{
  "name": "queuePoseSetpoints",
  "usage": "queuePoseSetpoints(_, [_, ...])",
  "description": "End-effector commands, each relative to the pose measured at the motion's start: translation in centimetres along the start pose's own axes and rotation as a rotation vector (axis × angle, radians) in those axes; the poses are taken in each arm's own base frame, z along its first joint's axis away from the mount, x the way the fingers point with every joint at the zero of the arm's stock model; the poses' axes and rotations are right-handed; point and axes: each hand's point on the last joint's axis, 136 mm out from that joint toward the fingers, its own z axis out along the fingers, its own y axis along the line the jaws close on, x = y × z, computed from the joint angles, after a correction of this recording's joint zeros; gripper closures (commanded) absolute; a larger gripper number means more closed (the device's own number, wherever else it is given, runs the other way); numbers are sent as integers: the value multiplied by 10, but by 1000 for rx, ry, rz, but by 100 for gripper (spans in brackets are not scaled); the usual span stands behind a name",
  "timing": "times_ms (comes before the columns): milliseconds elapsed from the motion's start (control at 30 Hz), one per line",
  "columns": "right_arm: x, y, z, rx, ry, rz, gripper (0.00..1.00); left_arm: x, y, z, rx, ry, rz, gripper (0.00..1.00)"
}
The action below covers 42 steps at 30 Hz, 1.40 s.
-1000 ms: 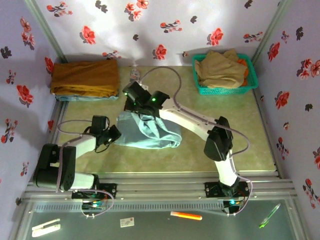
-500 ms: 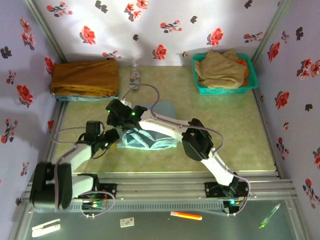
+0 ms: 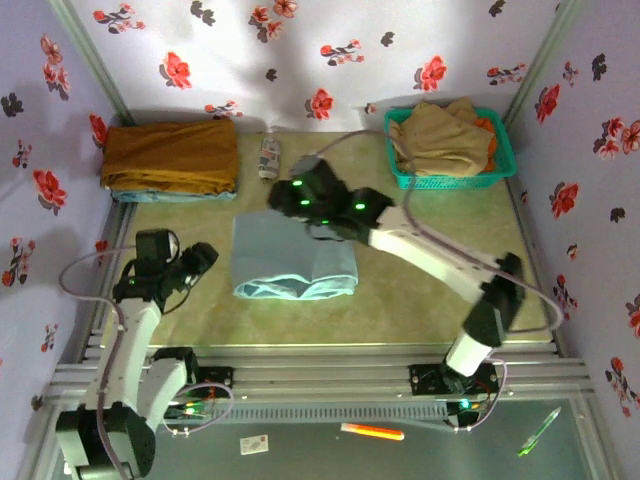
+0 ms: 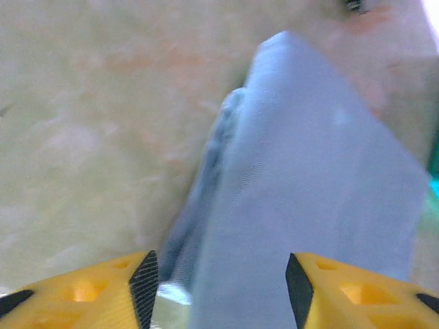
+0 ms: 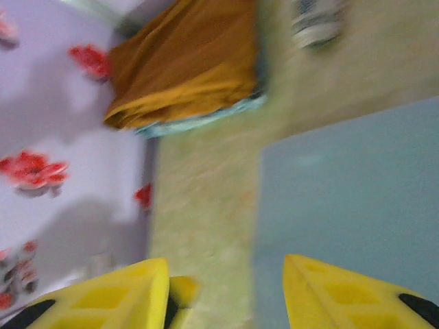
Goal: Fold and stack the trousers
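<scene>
Left fingers [image 4: 143,291] spread wide, holding nothing — right fingers [image 5: 329,291] spread too, above folded trousers [image 3: 290,265] edge.

You have the trousers [image 3: 285,268] folded into a compact, roughly rectangular bundle of plain, thin, pale aqua-blue cloth. They lie flat on the worktop [image 3: 420,300], a little left of its middle. The top face looks smooth, and the near edge shows rounded, stacked folds. In the left wrist view you see the trousers [image 4: 309,205] lengthwise, with layers bunched along their left side. In the right wrist view the trousers [image 5: 357,185] appear as a flat blue panel with a straight edge.
</scene>
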Motion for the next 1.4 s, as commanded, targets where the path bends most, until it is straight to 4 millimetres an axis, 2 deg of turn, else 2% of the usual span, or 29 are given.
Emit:
queuePoseSetpoints(0, [7, -89, 0, 198, 0, 2, 81, -2, -40, -3, 54, 43, 117, 59])
queuePoseSetpoints(67, [17, -117, -1, 224, 22, 28, 97, 2, -65, 8, 84, 62, 172, 70])
queuePoseSetpoints(167, [43, -154, 10, 256, 73, 64, 100, 22, -88, 38, 106, 113, 238, 88])
queuePoseSetpoints(233, [65, -174, 25, 267, 126, 86, 100, 38, -88, 60, 117, 145, 249, 99])
queuePoseSetpoints(267, [79, -186, 33, 279, 162, 92, 100, 45, -82, 72, 114, 154, 246, 100])
queuePoseSetpoints(367, [118, -232, 49, 356, 239, 141, 100, 70, -41, 98, 60, 201, 228, 100])
queuePoseSetpoints(467, [150, -258, 56, 360, 311, 183, 100, 93, 7, 108, -9, 228, 211, 100])
queuePoseSetpoints(600, [161, -274, 51, 387, 330, 191, 100, 104, 54, 110, -90, 226, 197, 100])
queuePoseSetpoints(667, [158, -284, 46, 430, 326, 174, 100, 102, 62, 110, -109, 216, 188, 100])
queuePoseSetpoints(767, [157, -299, 39, 461, 339, 194, 100, 93, 57, 109, -129, 204, 178, 100])
queuePoseSetpoints(867, [146, -292, 28, 443, 336, 163, 100, 84, 41, 101, -109, 202, 199, 100])
queuePoseSetpoints(967, [132, -266, 13, 406, 361, 82, 100, 77, 29, 87, -100, 196, 221, 100])
queuePoseSetpoints(1133, [98, -220, -8, 331, 330, -13, 100, 68, 5, 58, -50, 180, 246, 100])
queuePoseSetpoints(1233, [79, -190, -1, 263, 302, -55, 100, 67, -19, 43, -10, 179, 259, 100])
queuePoseSetpoints(1367, [43, -171, 29, 262, 272, -127, 100, 81, -61, 47, 58, 191, 279, 100])
